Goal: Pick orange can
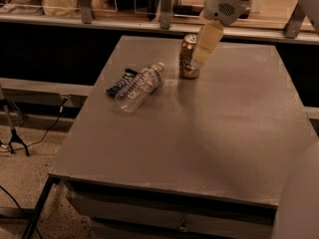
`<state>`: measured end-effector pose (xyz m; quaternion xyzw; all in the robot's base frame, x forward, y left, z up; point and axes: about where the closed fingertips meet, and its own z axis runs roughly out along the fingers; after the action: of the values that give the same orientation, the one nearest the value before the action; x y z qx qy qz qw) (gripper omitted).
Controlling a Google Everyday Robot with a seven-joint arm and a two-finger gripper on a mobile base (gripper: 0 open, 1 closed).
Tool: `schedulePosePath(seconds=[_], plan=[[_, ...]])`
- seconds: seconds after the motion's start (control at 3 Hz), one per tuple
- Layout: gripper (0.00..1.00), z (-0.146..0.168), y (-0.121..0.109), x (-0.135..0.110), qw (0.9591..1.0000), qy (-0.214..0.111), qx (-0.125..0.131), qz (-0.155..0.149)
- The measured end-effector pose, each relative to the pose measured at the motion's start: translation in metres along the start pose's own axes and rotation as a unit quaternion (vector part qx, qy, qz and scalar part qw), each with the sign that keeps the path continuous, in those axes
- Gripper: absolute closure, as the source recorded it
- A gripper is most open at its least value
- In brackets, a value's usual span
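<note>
The orange can [187, 58] stands upright near the far middle of the grey table [209, 133]. It has a mottled orange-bronze body and a silver top. My gripper [203, 51] hangs from the arm at the top of the view, and its pale finger overlaps the can's right side. The finger hides part of the can. I cannot tell whether it touches the can.
A clear plastic water bottle [139, 86] lies on its side left of the can. A dark flat snack wrapper [119, 82] lies beside it, nearer the table's left edge. A counter with posts runs behind the table. A stand and cables are on the floor at left.
</note>
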<state>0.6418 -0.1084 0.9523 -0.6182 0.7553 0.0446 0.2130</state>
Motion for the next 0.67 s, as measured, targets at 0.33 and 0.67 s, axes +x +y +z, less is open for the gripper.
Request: schedulePosePath(seconds=[0.33, 0.67], plan=[[0.00, 0.032, -0.019, -0.003, 0.9998, -0.004, -0.016, 0.013], [0.00, 0.052, -0.034, 0.001, 0.9994, -0.002, -0.021, 0.027]])
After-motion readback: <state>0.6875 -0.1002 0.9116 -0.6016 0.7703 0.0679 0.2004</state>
